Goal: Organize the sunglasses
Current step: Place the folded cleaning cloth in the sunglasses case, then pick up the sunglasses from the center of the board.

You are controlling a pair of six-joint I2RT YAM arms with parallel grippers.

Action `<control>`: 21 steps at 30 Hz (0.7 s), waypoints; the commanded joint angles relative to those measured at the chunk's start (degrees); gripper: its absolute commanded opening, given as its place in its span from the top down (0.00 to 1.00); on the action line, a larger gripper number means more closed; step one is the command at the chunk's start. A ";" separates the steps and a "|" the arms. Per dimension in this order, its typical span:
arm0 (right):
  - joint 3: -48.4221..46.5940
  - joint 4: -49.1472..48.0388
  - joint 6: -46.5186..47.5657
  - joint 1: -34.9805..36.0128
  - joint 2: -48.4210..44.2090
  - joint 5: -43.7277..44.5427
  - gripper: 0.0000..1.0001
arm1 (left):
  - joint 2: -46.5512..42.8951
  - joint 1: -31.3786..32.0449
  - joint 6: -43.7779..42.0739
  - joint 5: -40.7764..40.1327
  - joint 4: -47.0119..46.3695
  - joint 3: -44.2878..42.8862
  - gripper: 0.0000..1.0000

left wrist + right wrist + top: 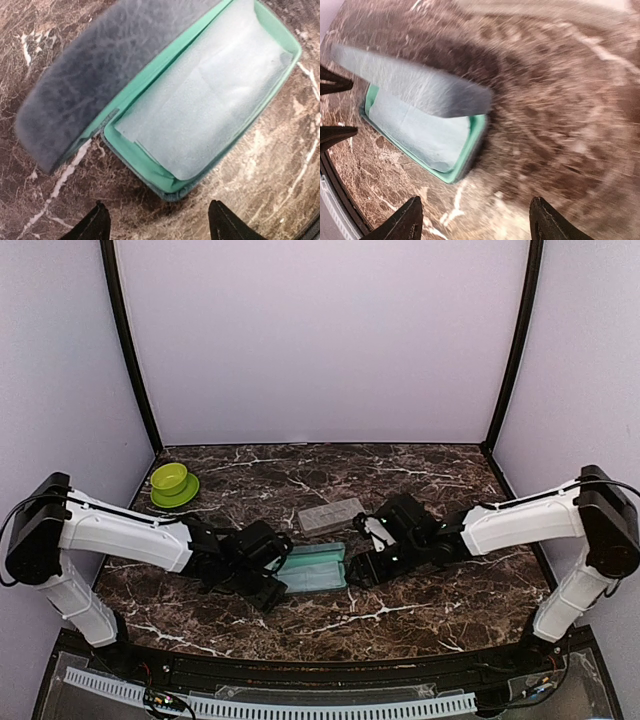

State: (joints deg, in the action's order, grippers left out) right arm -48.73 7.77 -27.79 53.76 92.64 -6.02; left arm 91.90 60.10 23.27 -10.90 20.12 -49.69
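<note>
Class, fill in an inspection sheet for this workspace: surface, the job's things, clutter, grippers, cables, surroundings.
Surface: dark marble table with white veins.
Job's things: sunglasses, nothing seen.
Clutter: open case with green lining, pale cloth inside; second grey case behind it; green bowl at back left.
Grippers: left gripper and right gripper both open, empty, flanking the open case.
Cables: thin black cable at the right arm's shoulder.
Surroundings: pale walls, black corner posts.

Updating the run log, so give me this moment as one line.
case: lid open, cloth inside, no sunglasses visible | left fingers: open, empty, near case | right fingers: open, empty, near case
</note>
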 commanded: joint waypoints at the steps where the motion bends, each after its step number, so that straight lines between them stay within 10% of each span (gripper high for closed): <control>1: -0.16 9.03 3.04 -3.65 -7.66 7.10 0.27 | -7.21 -0.40 -2.38 3.05 1.70 1.43 0.30; 21: -32.60 24.88 21.03 -21.78 12.82 11.52 0.39 | -10.61 -2.43 -4.60 5.38 0.01 -0.84 0.30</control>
State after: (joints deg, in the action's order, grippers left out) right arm -75.72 28.82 -10.46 34.09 102.08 2.66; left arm 82.46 58.22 19.51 -6.00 20.25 -49.28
